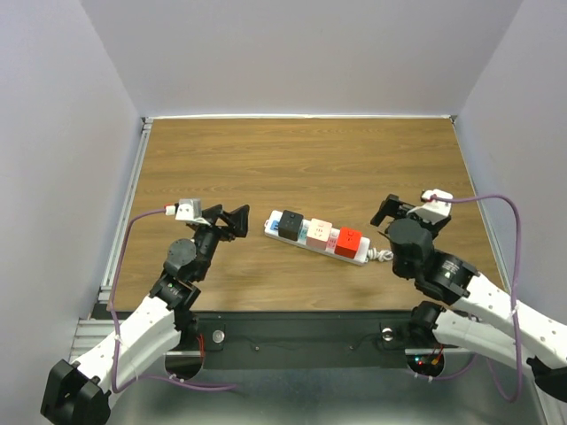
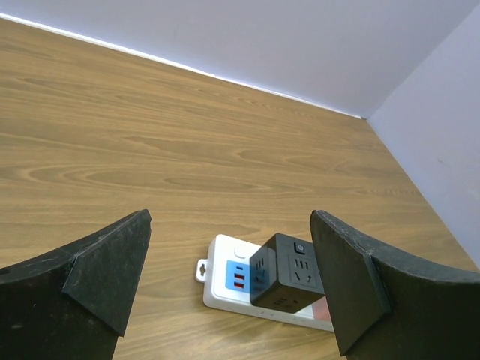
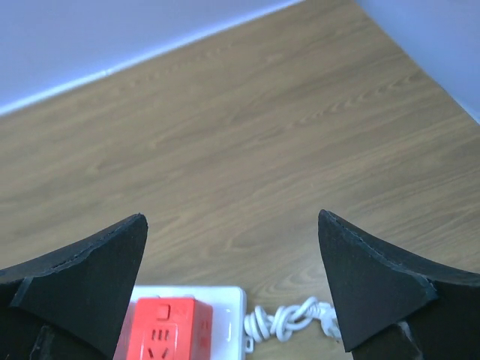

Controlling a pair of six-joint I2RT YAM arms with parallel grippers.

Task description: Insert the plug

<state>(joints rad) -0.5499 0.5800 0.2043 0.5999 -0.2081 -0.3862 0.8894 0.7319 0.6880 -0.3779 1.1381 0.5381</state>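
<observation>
From above: the power strip (image 1: 273, 221) lies mid-table (image 1: 292, 159), its long axis running left to right and slanting slightly toward the near edge at its right end. 3 plug-in cubes sit in a row on it: black cube (image 1: 291, 224), pink cube (image 1: 319, 232), red cube (image 1: 348, 241). The left gripper (image 1: 232, 221) points at the strip's black-cube end from just beside it. The right gripper (image 1: 387, 212) hangs near the red end, above the knotted cord (image 1: 383, 255). The 2 arms look about equally near.

Left wrist: the left gripper (image 2: 230, 221) has its jaws spread wide with nothing between them. The power strip (image 2: 221, 274) and black cube (image 2: 289, 281) lie ahead and low, right of centre.

Right wrist: the right gripper (image 3: 231, 221) also gapes wide and carries nothing. The red cube (image 3: 166, 330) lies low toward the left finger and the cord (image 3: 289, 321) toward the right finger. How deeply each cube is seated cannot be told.
</observation>
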